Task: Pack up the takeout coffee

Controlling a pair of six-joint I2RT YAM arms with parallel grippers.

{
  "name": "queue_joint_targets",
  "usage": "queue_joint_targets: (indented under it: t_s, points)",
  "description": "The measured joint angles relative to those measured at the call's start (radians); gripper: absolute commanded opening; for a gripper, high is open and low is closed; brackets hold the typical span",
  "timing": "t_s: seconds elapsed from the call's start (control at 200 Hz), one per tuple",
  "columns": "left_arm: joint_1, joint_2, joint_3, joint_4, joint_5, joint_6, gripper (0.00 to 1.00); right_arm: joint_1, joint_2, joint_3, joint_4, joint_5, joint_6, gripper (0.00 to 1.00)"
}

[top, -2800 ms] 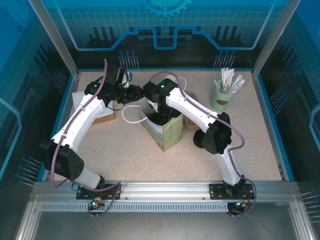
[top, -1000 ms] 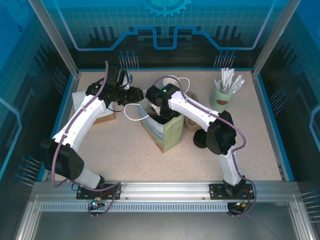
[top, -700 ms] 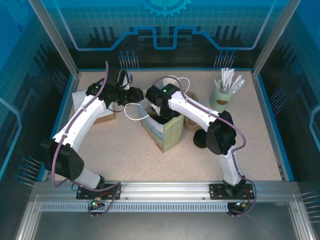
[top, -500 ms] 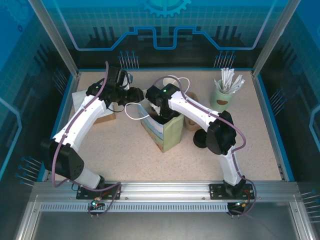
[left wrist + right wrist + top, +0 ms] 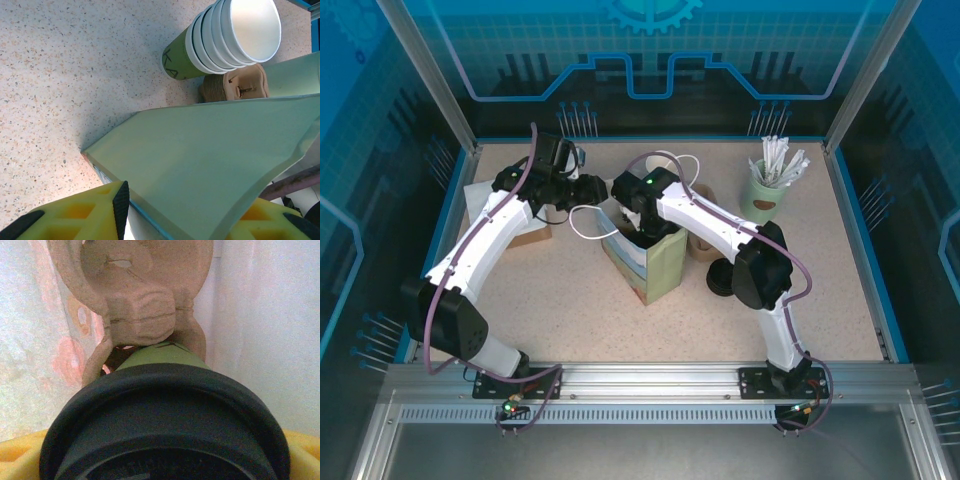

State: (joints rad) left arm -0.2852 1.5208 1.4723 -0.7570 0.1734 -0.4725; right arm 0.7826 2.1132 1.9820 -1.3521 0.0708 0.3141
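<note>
Right gripper (image 5: 638, 222) was down inside the open top of the green paper bag (image 5: 655, 265), which stood upright mid-table (image 5: 570, 310). Right wrist view: gripper (image 5: 165, 460) clamped on a coffee cup (image 5: 165, 415) with a green body and black lid, a yellow finger (image 5: 15, 455) on either side of the lid. The cup was inside the bag, just above or on a brown pulp cup carrier (image 5: 140, 305); contact couldn't be told. Pale bag walls (image 5: 260, 315) stood on both sides.

Left gripper (image 5: 592, 192) was at the bag's far-left rim, beside a white handle loop (image 5: 582, 225). Left wrist view: the green bag wall (image 5: 200, 150) ran between the two yellow fingers (image 5: 120, 215) of the gripper (image 5: 180, 220). The jaws were partway together and looked clamped on the bag's rim.

Outside the bag in the left wrist view, a stack of green paper cups (image 5: 225, 40) with white insides stood upright on the speckled tabletop (image 5: 60, 75). A brown pulp piece (image 5: 240, 87) sat just beside it, against the bag wall.

In the top view, a green cup of white wrapped straws (image 5: 765, 195) stood far right, well apart from the bag. A cardboard box (image 5: 515, 232) sat at far left, partly under the left arm.
</note>
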Motion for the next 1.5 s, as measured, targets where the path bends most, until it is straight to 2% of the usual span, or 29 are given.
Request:
queue_joint_targets:
  t_s: [0.305,1.501]
  points:
    - [0.001,-0.005,-0.016,0.010,-0.001,-0.008,0.35,0.000,0.000,0.006,-0.007,-0.001,0.000,0.88]
    - [0.002,-0.010,-0.033,0.023,-0.003,-0.023,0.34,0.011,-0.025,0.096,-0.098,-0.038,-0.001,0.88]
